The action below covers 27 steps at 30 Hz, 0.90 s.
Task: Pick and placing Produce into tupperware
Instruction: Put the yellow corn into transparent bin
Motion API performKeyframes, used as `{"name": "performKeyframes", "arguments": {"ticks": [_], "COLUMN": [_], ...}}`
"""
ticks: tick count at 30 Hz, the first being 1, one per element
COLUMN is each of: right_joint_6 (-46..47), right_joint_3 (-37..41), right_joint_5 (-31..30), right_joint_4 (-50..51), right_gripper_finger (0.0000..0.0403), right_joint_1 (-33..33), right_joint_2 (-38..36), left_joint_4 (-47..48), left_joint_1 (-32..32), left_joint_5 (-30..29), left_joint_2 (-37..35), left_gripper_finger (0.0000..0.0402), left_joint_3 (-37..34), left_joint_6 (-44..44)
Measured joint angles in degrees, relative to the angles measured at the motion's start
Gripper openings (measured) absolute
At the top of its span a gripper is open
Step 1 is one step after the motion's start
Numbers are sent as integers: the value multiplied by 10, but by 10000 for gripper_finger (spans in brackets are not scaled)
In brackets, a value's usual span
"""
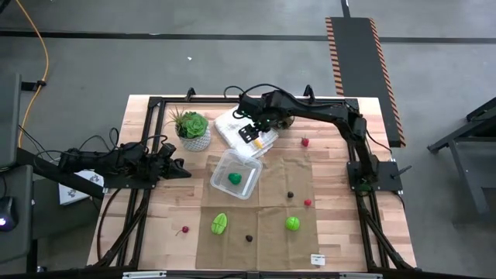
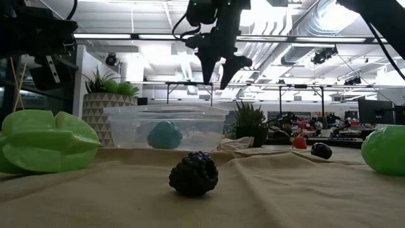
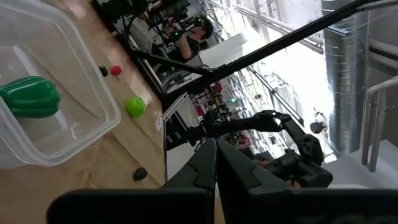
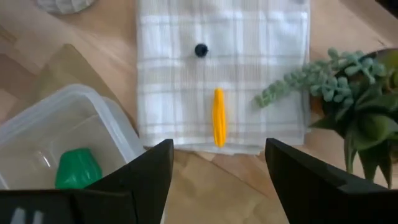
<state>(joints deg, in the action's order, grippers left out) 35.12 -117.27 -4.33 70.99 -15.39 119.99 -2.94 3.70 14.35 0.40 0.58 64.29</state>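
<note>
Overhead, table-level, two wrist views

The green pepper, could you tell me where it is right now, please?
In the high view, the green pepper lies inside the clear container at the table's middle, just below the white cloth and right of the potted plant.
</note>
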Motion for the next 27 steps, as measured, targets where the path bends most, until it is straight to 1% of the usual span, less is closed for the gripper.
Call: {"name": "performKeyframes", "arguments": {"ticks": [9,15,22,27], "right_joint_6": [-34,-47,-59,-67], "right_joint_3": [0,1,1,0], "right_joint_5": [44,47,65,66], "right_joint_4": [5,11,9,-6], "right_gripper_finger": [245,245,245,245], "right_joint_1": [-24,-26,-26,-26], "right_joint_2": [33,60,89,93], "left_joint_4": [1,1,0,0], "left_joint_1": [0,0,0,0], "left_joint_5": [0,0,0,0], "left_joint_2": [1,5,5,5], "left_gripper_finger": [1,1,1,1], "left_joint_3": [0,0,0,0], "left_joint_6": [0,1,1,1]}}
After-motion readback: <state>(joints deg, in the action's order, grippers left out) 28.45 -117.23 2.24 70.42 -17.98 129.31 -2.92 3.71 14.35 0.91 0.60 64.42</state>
